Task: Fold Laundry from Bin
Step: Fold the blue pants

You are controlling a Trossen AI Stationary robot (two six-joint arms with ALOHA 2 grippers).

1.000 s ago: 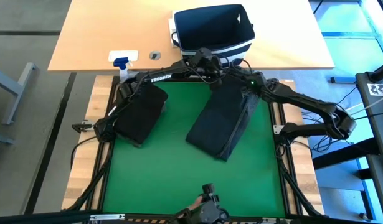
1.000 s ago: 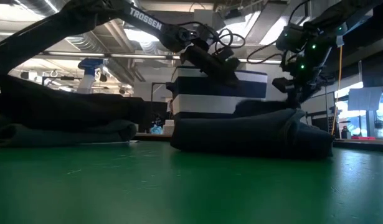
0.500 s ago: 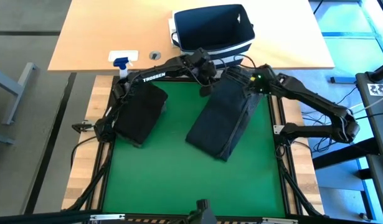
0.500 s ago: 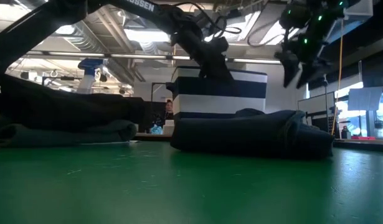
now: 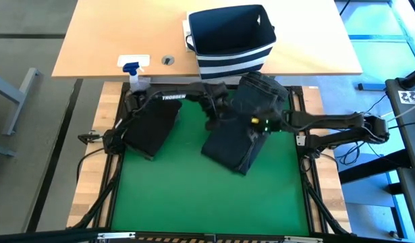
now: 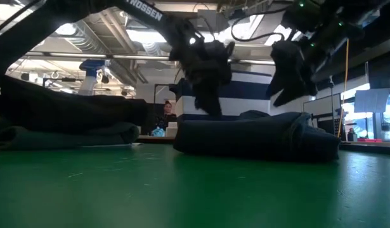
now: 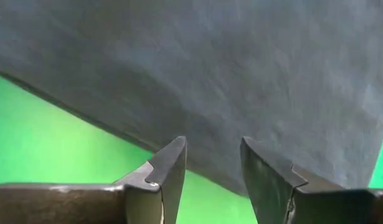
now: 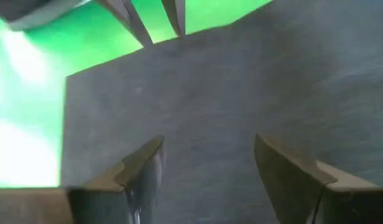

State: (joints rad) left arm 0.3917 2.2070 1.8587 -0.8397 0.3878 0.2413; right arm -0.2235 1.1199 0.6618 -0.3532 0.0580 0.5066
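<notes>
Dark garment [image 5: 234, 138] — folded flat, oblong.

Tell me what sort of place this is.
Probably a robotics lab or workshop. Two dark arms work over a green mat on a framed wooden bench, cables trail beside it, and the low view shows an open hall with ceiling ducting behind the folded garments.

The right arm [image 5: 261, 101] hides the folded garment's [image 5: 227, 145] far end.

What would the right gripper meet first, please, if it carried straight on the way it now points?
Most likely the folded dark cloth garment directly ahead of the open right gripper; nothing shows between them, though the gap is hard to judge.
</notes>
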